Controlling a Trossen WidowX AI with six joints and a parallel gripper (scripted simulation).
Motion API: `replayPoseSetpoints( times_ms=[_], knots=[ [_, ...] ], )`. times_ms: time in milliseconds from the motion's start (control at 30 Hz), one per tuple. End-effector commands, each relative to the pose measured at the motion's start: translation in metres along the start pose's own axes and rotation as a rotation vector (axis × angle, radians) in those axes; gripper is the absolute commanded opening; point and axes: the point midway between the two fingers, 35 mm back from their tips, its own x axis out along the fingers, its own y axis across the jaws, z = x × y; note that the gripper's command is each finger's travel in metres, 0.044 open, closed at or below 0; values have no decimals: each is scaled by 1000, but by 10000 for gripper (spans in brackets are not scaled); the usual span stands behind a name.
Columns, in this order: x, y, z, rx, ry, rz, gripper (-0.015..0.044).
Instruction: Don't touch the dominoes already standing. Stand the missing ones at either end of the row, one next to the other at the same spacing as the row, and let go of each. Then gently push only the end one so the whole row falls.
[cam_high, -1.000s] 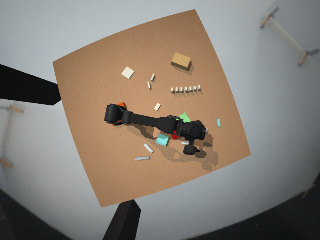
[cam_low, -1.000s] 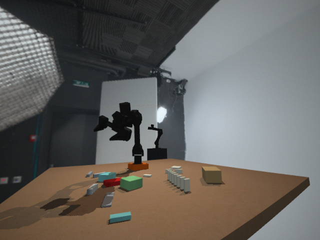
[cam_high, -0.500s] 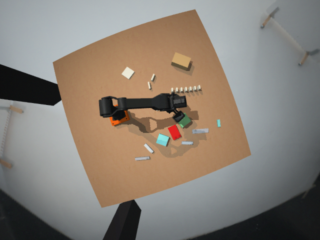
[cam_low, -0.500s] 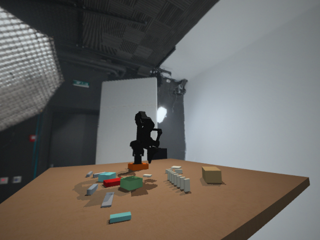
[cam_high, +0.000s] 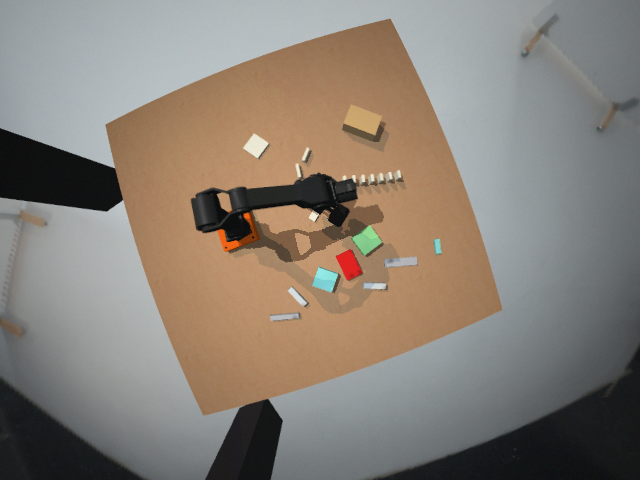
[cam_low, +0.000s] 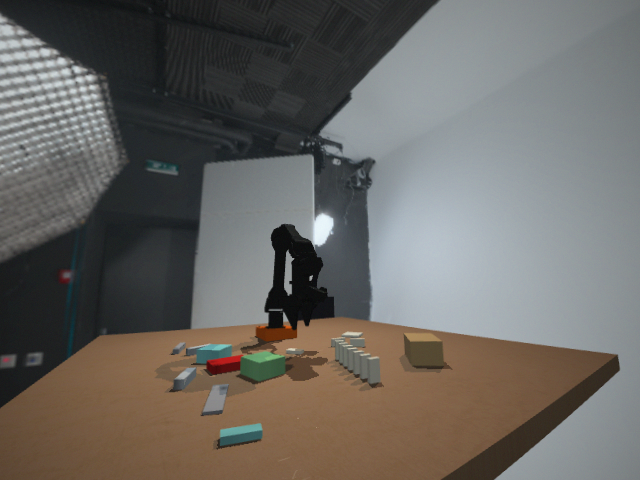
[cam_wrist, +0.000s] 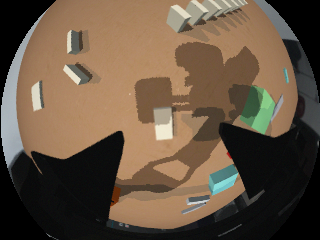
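Note:
Several cream dominoes (cam_high: 381, 178) (cam_low: 373, 370) (cam_wrist: 176, 19) stand upright in a spaced row. A loose cream domino (cam_high: 313, 216) (cam_low: 294, 351) (cam_wrist: 164, 131) lies flat on the arm's side of the row. Two more loose dominoes lie off beyond the row's near end: one domino (cam_high: 306, 155) (cam_wrist: 74, 42) and another domino (cam_high: 298, 171) (cam_wrist: 75, 74) close beside it. My gripper (cam_low: 301, 326) (cam_wrist: 173, 132) is open and empty, pointing down above the table. In the wrist view the flat domino appears between the fingertips, below them. The arm covers part of the row's near end in the top view.
A tan box (cam_high: 362, 120) (cam_low: 423, 351) stands beside the row. A cream square slab (cam_high: 255, 145) (cam_wrist: 37, 95) lies near the two loose dominoes. Green (cam_high: 367, 240), red (cam_high: 348, 264) and cyan (cam_high: 325, 279) blocks, several grey bars and a small cyan bar (cam_high: 437, 246) lie across the other side.

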Motion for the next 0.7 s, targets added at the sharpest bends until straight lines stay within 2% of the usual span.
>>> replayPoseSetpoints(
  times_ms=[0,133,667],
  knots=[
    [30,2,-1,-6,11,18,440],
    [60,4,-2,-6,11,18,440],
    [76,6,-5,-6,12,19,440]
  ],
)
